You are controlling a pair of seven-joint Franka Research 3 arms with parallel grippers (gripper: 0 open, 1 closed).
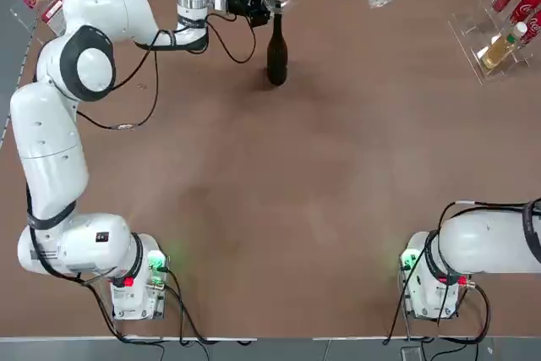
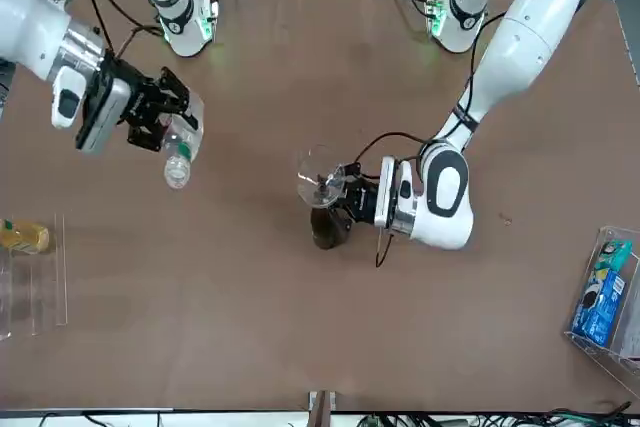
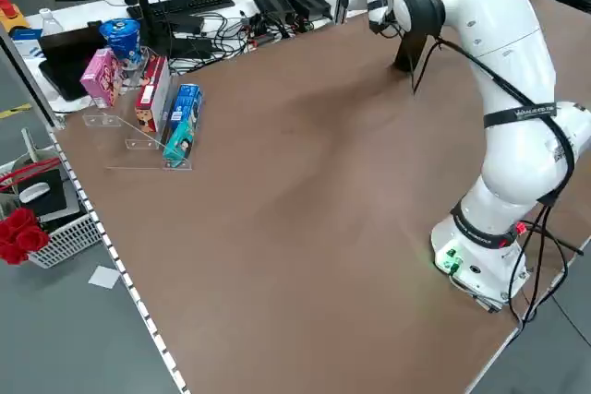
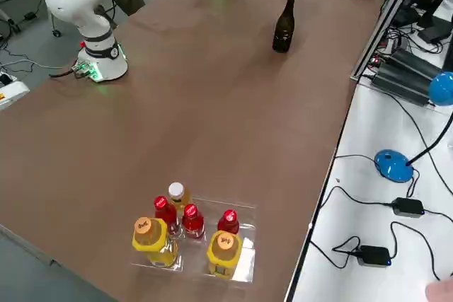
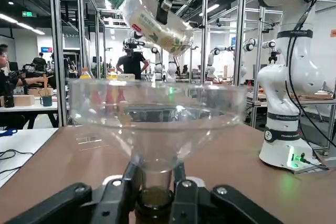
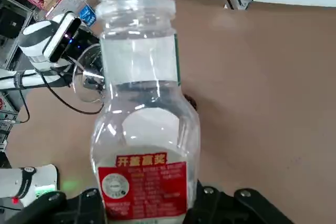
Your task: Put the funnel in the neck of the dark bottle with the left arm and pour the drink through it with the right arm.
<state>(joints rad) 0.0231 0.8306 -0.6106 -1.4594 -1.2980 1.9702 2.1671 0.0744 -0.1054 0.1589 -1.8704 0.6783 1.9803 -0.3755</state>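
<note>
Funnel point(image 5: 157, 124) sitting in neck of dark bottle point(image 1: 276, 52), near desk's far edge. Left gripper point(image 5: 156, 190) pinching funnel's spout; thin clear plastic, light, probably easy to tip, so you're wise bracing it low at spout. Right gripper point(image 2: 150, 112) clamping drink point(image 6: 142, 129), hanging tilted above desk, well apart from funnel. Smooth plastic, likely slippery: you're gripping its body, good.
</note>
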